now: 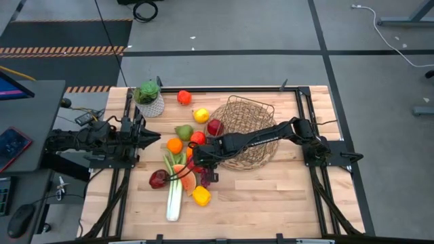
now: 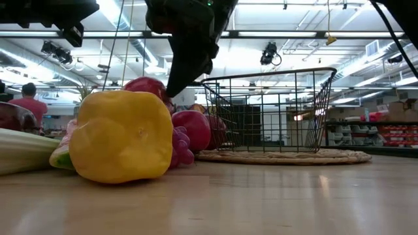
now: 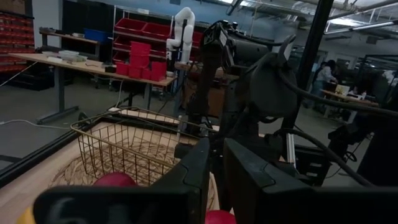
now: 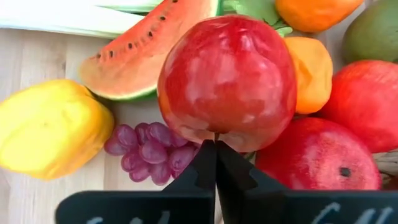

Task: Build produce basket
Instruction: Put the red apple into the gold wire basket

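Observation:
The wire basket (image 1: 245,130) stands on a round woven mat at the table's middle. Left of it the produce lies scattered: a lemon (image 1: 201,115), a pear (image 1: 183,131), an orange (image 1: 175,145), a watermelon slice (image 1: 185,179), a leek (image 1: 174,198), a yellow pepper (image 1: 201,196), grapes (image 4: 152,152) and apples. My right gripper (image 4: 216,149) reaches over the basket's near-left side and is shut at a red apple (image 4: 227,81). My left gripper (image 1: 154,138) waits slightly open at the table's left, touching nothing. My right gripper pinches the red apple's thin stem (image 4: 216,135) between its two fingertips. The fingers (image 2: 175,85) slant down from the table's right. The apple sits just beyond the fingertips; the yellow pepper hides its underside, so whether it is lifted cannot be told.
A small white netted pot with a green plant (image 1: 149,99) stands at the far left, with a red-orange fruit (image 1: 184,97) beside it. Another red apple (image 1: 215,127) lies against the basket's left side. Bare wood lies at the table's near right (image 1: 271,196).

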`<action>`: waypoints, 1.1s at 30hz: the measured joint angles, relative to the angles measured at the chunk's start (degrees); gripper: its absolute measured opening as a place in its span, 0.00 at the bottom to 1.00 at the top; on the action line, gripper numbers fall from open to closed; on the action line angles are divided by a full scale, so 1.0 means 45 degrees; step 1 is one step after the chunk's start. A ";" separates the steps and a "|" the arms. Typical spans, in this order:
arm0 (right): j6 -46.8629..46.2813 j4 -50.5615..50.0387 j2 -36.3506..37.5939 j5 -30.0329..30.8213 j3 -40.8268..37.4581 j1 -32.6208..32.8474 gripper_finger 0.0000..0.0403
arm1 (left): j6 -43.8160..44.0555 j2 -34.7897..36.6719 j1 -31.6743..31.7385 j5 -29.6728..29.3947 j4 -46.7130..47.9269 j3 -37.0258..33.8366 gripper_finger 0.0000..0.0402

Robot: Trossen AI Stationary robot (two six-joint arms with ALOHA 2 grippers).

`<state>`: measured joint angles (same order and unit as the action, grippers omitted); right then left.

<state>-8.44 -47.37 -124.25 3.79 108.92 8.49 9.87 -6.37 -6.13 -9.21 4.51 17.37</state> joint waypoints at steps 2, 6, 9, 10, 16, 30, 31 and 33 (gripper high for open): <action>-0.0099 -0.0056 0.0000 -0.0089 0.0010 0.0000 0.06 | 0.0000 0.0000 0.0000 0.0000 -0.0005 0.0000 0.13; -0.0520 -0.0268 0.0000 -0.0457 -0.0083 -0.0097 0.16 | 0.0005 0.0000 0.0000 0.0000 0.0000 0.0000 0.13; -0.0565 -0.0140 -0.0016 -0.0825 -0.0246 -0.0126 0.22 | 0.0005 0.0000 0.0000 0.0000 -0.0005 0.0000 0.13; -0.0577 -0.0015 -0.0039 -0.0813 -0.0305 -0.0131 0.24 | 0.0005 0.0000 0.0000 0.0000 -0.0002 0.0000 0.13; -0.0768 0.0580 -0.0068 -0.0565 -0.0563 -0.0120 0.28 | 0.0005 0.0000 0.0000 -0.0005 -0.0007 0.0000 0.13; -0.0934 0.0604 -0.0083 -0.0296 -0.0573 -0.0121 0.27 | 0.0010 0.0000 0.0000 -0.0008 -0.0015 0.0000 0.13; -0.0934 0.0607 -0.0083 -0.0296 -0.0573 -0.0121 0.27 | 0.0013 0.0000 0.0000 -0.0005 -0.0015 0.0000 0.13; -0.1064 0.0603 -0.0083 -0.0296 -0.0573 -0.0121 0.27 | 0.0013 0.0000 0.0000 -0.0007 -0.0015 0.0000 0.13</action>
<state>-13.23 -44.66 -124.62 2.46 106.34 7.94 9.93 -6.37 -6.13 -9.25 4.45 17.37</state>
